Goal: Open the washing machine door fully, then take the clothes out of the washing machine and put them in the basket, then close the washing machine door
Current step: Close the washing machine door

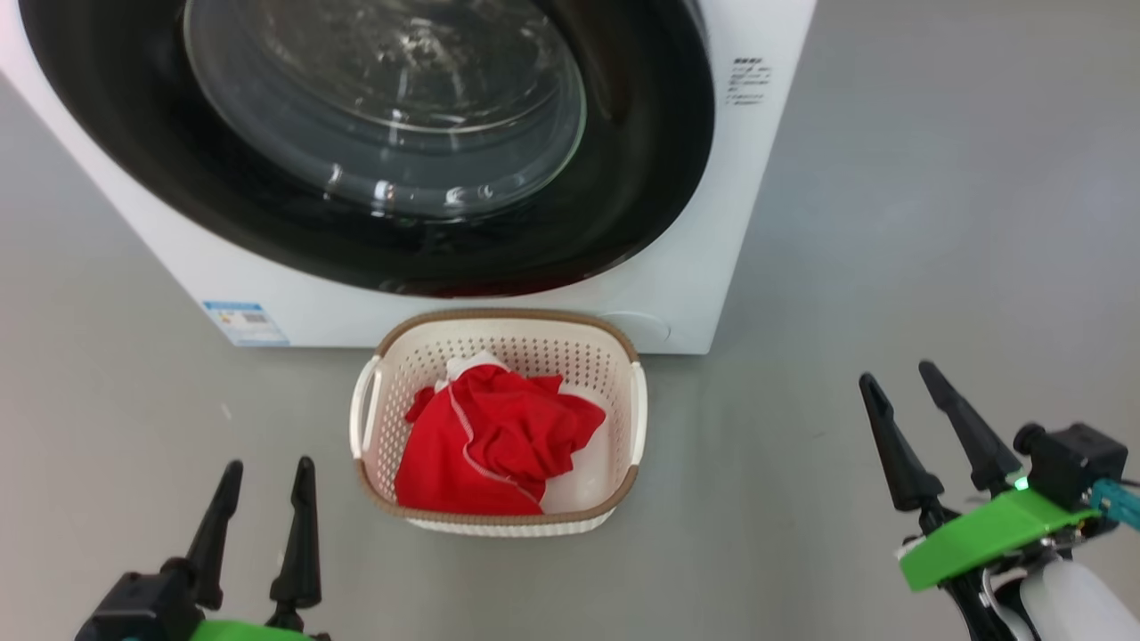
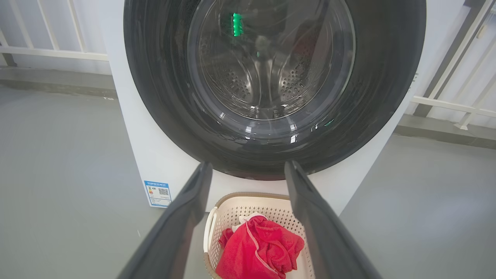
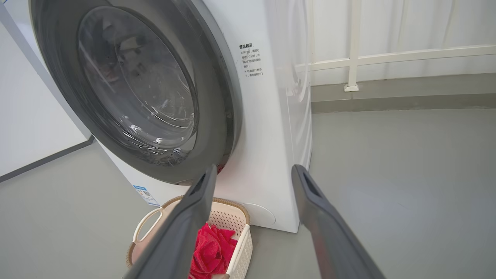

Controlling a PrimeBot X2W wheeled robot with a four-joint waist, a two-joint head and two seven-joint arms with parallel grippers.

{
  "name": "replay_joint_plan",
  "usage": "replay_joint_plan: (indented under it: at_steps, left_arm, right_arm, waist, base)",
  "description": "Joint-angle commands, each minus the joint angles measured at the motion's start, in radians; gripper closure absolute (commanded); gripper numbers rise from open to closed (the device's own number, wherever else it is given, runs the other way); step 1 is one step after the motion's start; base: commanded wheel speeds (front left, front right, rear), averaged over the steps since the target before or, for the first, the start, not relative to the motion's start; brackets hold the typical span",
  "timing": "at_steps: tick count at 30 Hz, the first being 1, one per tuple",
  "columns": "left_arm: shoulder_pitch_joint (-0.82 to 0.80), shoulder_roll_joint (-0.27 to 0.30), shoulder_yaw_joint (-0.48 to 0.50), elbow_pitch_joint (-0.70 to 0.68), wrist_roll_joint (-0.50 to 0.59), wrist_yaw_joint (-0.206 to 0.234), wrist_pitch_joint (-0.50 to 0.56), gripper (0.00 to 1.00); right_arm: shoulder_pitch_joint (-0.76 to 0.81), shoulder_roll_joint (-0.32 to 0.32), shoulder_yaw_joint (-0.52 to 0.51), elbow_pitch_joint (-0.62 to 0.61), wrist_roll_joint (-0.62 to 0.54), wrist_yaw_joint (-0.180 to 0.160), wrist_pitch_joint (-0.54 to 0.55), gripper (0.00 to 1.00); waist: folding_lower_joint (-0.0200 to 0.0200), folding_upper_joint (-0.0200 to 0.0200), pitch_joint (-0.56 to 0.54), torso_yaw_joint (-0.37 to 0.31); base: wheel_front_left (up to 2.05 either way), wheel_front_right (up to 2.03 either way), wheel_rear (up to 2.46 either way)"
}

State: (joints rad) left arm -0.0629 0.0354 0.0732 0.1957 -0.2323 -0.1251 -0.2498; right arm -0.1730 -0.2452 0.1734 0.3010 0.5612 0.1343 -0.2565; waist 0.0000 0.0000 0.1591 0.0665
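While red fabric clothes (image 1: 494,441) lie in cream perforated basket (image 1: 499,325) at 12 o'clock, I see left gripper (image 1: 269,463), right gripper (image 1: 897,372) fingers apart, empty.

The clothes (image 1: 494,441) lie in the basket (image 1: 508,316), which stands just before the washing machine (image 1: 686,267)
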Motion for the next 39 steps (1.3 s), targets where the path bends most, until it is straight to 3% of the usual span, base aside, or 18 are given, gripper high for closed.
replay_joint_plan:
  at_steps: [1,18,39]
  left_arm:
    - [0.007,0.015,0.038,-0.022,0.015,-0.005,-0.012,0.00]
    - [0.091,0.041,0.067,-0.016,0.019,-0.005,-0.012,0.00]
    - [0.126,0.044,0.081,-0.012,0.033,-0.006,-0.012,0.00]
  right_arm:
    - [0.011,-0.006,0.014,-0.028,-0.005,-0.004,-0.005,0.00]
    - [0.196,-0.007,-0.067,-0.049,-0.011,-0.004,-0.005,0.00]
    - [0.275,-0.003,-0.126,-0.070,-0.028,-0.004,-0.005,0.00]
  waist:
    - [0.0000,0.0000,-0.028,-0.027]
    - [0.0000,0.0000,-0.131,-0.089]
    - [0.0000,0.0000,-0.161,-0.109]
  base:
    - [0.00,0.00,0.00]
    - [0.00,0.00,0.00]
    - [0.00,0.00,0.00]
